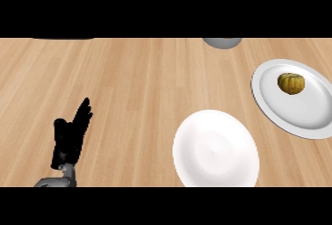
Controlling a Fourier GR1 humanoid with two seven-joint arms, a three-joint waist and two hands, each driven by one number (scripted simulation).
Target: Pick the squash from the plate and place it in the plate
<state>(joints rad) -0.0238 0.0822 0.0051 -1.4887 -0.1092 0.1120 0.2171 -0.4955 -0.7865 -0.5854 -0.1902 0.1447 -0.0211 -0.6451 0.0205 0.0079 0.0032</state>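
Observation:
A small yellow-brown squash [291,83] lies on a grey-white plate [304,118] at the right edge of the wooden counter. A second, white plate [215,151] with nothing on it sits near the front, left of the first. My left hand [70,136] rests at the lower left, fingers straight and pointing up, far from both plates. My right hand does not show.
A grey round object [222,41] is cut off by the top edge, behind the plates. A dark shape [63,38] lies at the top left edge. Bare wooden counter spreads across the left and middle.

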